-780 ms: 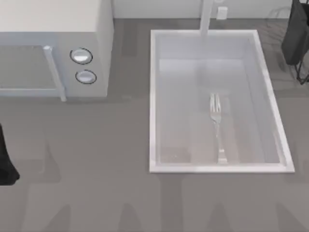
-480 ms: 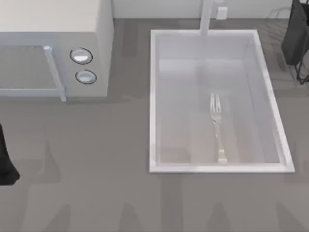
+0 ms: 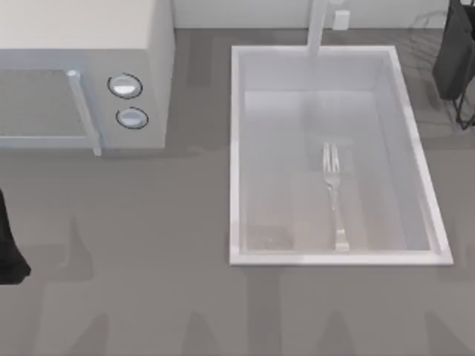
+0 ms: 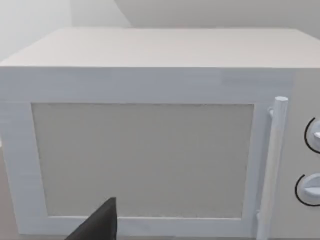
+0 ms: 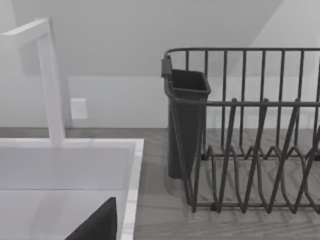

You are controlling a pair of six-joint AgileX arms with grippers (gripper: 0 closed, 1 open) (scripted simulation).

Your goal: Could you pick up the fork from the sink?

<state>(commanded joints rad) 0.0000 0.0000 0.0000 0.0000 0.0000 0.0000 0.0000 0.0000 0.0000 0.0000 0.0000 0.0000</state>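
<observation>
Top view: almost nothing has shifted over the last moment. The fork (image 3: 335, 199) lies where it lay, flat on the floor of the sink (image 3: 234, 156), right of the basin's centre, with its tines toward the upper part of the frame and its handle end close to the lower rim. The left arm (image 3: 9, 248) stays at the left edge of the frame, and the right arm (image 3: 454, 52) is out of view.

In the left wrist view, a dark sliver of the left end effector (image 4: 97, 227) points at the microwave (image 4: 150, 130); in the right wrist view, a similar sliver of the right end effector (image 5: 97, 225) sits over the sink's corner near the faucet (image 5: 47, 80). Too little shows to tell how far either is open, though probably neither has hold of anything, since the fork is untouched.

For the task, this stillness means the reach has not begun. The right arm looks the closer candidate.
</observation>
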